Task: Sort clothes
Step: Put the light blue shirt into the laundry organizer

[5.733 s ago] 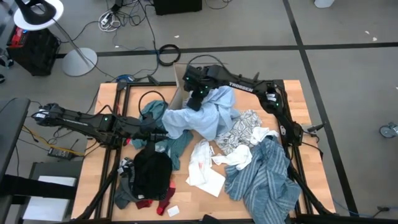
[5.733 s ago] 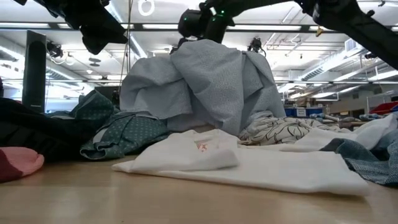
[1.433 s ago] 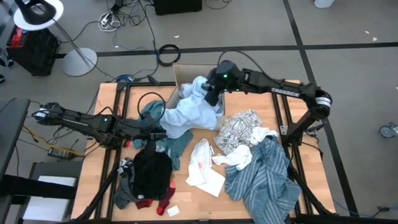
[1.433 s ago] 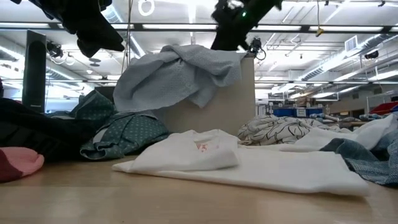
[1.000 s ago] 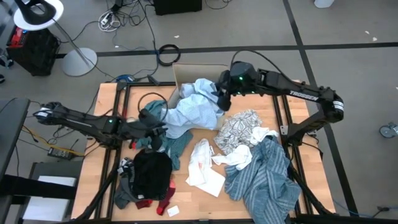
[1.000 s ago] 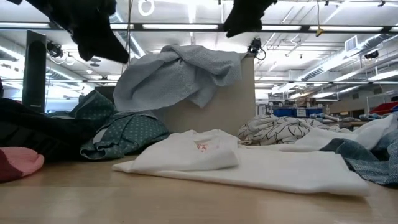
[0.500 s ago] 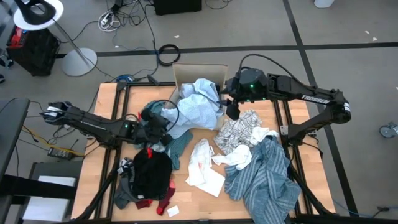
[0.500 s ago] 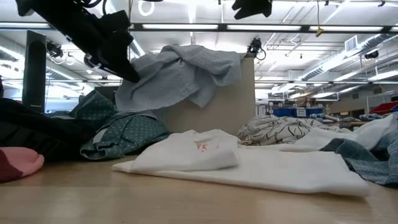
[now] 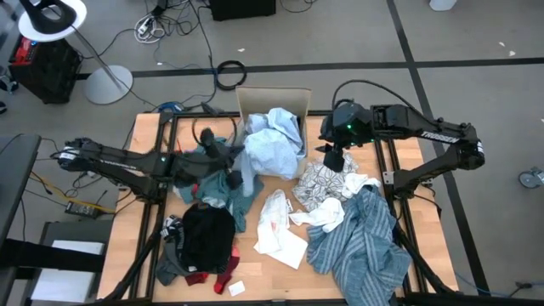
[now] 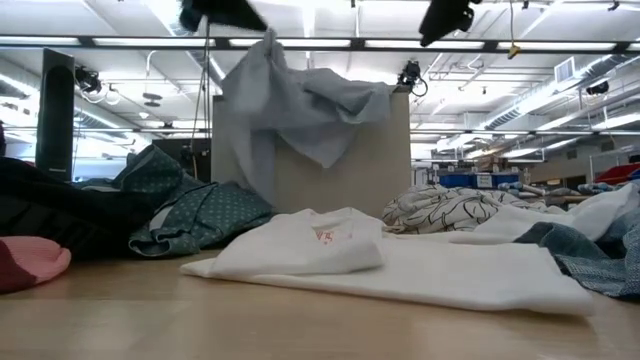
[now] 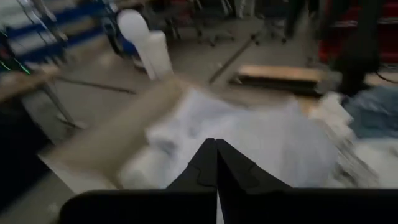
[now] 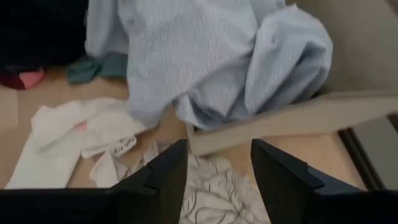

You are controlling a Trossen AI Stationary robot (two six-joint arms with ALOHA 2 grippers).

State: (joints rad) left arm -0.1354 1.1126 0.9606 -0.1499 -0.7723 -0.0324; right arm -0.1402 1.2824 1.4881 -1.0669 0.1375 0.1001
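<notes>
1. Left gripper [image 9: 235,170]: shut tight, fingers pressed together in the left wrist view [image 11: 214,163], pinching an edge of the light-blue shirt [image 9: 274,143].
2. Seen from the low view, up near the ceiling lights [image 10: 235,15], with one corner of the shirt [image 10: 300,110] drawn up into a peak right under it.
3. Rest of that shirt: draped over and into the cardboard box [image 9: 270,99] at the table's far edge, hanging down the box's front wall [image 10: 380,170]; directly ahead of the left gripper, touching it.
4. Right gripper [image 9: 334,160]: fingers apart, holding nothing [image 12: 219,149]; raised above the table, just beside the box's right corner.
5. Below the right gripper: a white cloth with black pattern [image 9: 327,180], lying bunched up, not touched.
6. In the right wrist view, shirt [image 12: 205,56] beyond the fingers, spilling over the box wall [image 12: 292,118], apart from this gripper.
7. Teal piece [image 9: 242,200]: on the table under the left gripper, next to the shirt's hanging edge.
8. Black piece [image 9: 208,234]: near the front left, with small red items [image 9: 225,276] at its lower edge.
9. White piece [image 9: 276,225]: mid-table, crumpled flat.
10. Blue-white striped shirt [image 9: 357,242]: spread at the front right, well apart from both grippers.
</notes>
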